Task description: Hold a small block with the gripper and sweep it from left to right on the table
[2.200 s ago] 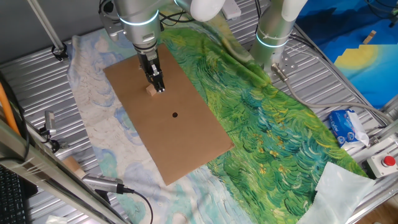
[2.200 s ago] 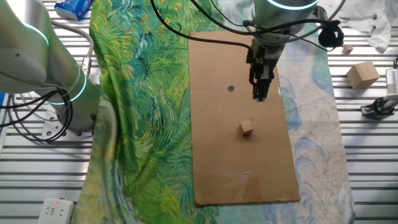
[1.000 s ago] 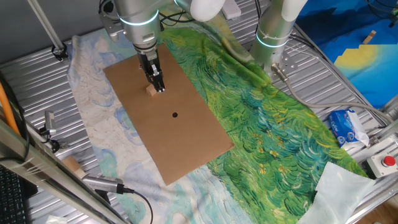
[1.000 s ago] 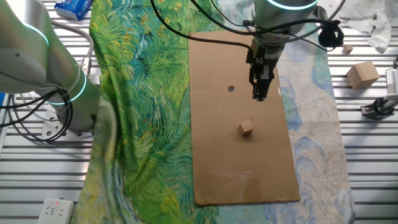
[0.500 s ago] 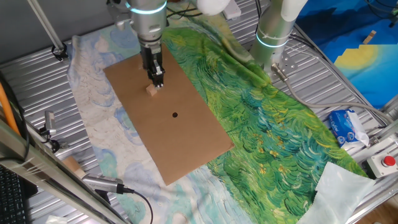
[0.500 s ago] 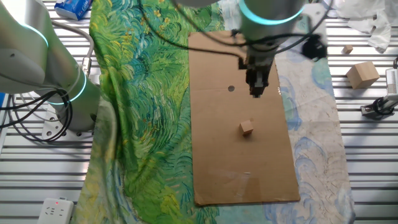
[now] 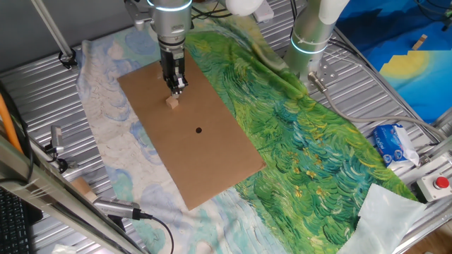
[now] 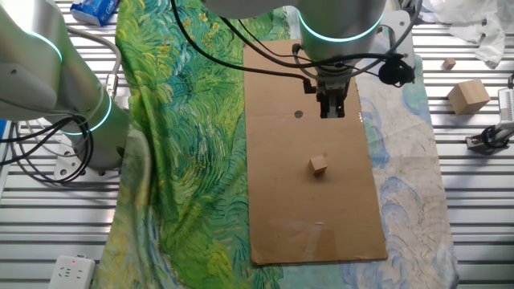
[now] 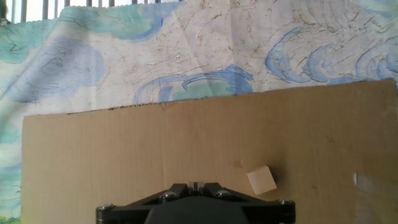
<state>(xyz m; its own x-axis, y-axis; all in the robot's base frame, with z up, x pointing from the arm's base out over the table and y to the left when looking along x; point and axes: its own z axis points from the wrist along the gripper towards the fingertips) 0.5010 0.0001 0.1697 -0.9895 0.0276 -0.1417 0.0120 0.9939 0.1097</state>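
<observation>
Ribbed metal tabletop [image 7: 35, 85], draped with a green swirl cloth [image 7: 304, 141] and a pale blue swirl cloth [image 8: 401, 201]; a brown cardboard sheet [image 7: 205, 162] lies across the two cloths. The silver working arm [image 8: 337, 20], ringed in teal, descends steeply from above and is cut off at the frame top in both fixed views. Its black pincer [image 7: 174, 86] points down over the sheet and hangs clear of the surface. A second, upright silver arm [image 7: 311, 35] stands well apart from the pincer, on the green cloth's side.

The small block [image 8: 320, 165] rests free on the cardboard, close to the pincer tip but apart from it; nothing sits between the fingers. A black dot [image 7: 198, 130] marks the sheet beyond the block. In the hand view the block [image 9: 262, 180] lies just off to one side of the pincer body [image 9: 194, 208]; the fingers are nearly closed.
</observation>
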